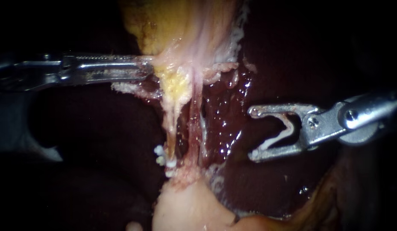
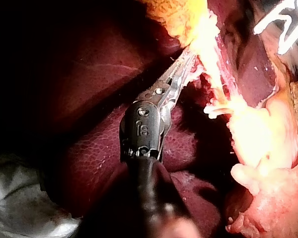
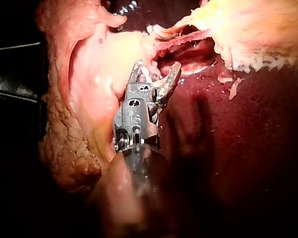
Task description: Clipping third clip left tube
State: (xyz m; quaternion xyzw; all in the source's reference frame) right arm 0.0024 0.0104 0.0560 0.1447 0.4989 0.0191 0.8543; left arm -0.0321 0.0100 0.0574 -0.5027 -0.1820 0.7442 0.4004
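Two strands run downward in the endoscope view: the yellowish left tube (image 1: 173, 124) and the pink right tube (image 1: 194, 124). White clips (image 1: 161, 156) sit on the left tube's lower end, also seen as clips (image 2: 213, 109) in the left wrist view. My left instrument (image 1: 143, 68) is shut on the pale tissue (image 1: 168, 64) at the tubes' upper end, seen as the left instrument (image 2: 181, 67) from its wrist. My right instrument (image 1: 254, 133) stands right of both tubes, apart from them. Its wide-set jaws hold a white clip (image 1: 278, 137) between them. The right instrument (image 3: 156, 67) carries the clip (image 3: 146, 74).
Glossy dark red liver (image 1: 232, 107) lies behind the tubes and under my right instrument. Yellow fatty tissue (image 1: 172, 21) hangs above and a pale mass (image 1: 194, 209) lies below. A grey cloth (image 2: 20, 198) lies beside my left shaft.
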